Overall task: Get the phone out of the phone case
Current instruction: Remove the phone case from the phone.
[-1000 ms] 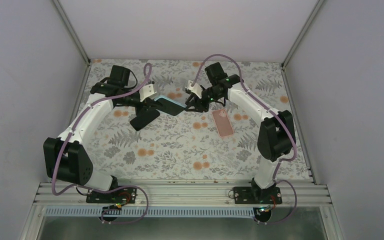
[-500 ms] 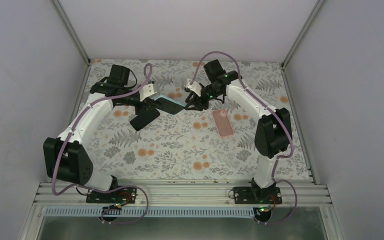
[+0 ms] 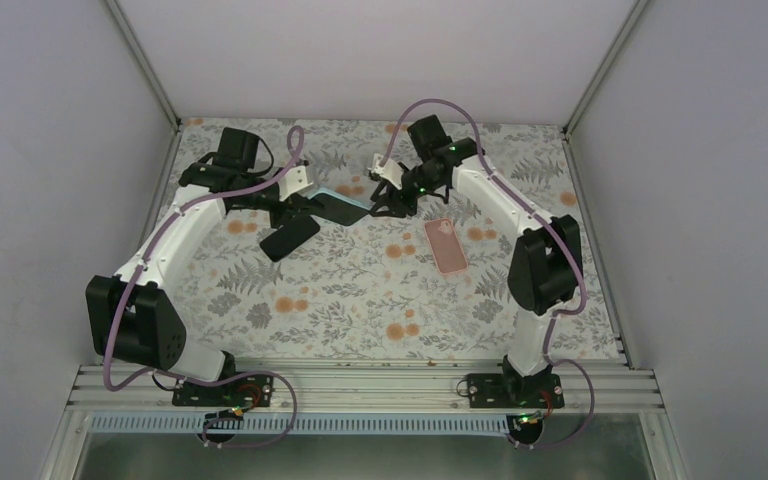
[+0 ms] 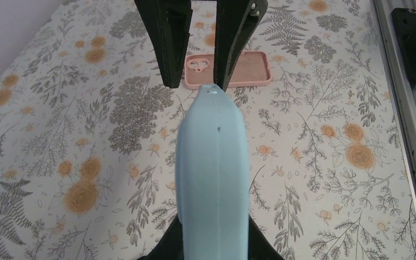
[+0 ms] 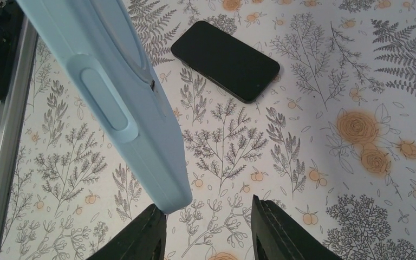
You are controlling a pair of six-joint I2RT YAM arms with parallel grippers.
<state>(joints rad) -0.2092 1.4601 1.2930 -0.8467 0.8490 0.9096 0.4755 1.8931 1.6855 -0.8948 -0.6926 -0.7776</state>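
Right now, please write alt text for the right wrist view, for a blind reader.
A light blue phone case, seen edge-on, slants from the upper left down to the open right gripper. A black phone lies flat on the floral table beyond.

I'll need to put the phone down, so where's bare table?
Free: the wide near table between black phone, pink case and the near edge. Crowded: far middle, where left claw holds the blue case, right claw open at its tip.

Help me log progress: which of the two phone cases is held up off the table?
The light blue case, clamped in the left gripper; the pink case lies flat on the table, with nothing gripping it.
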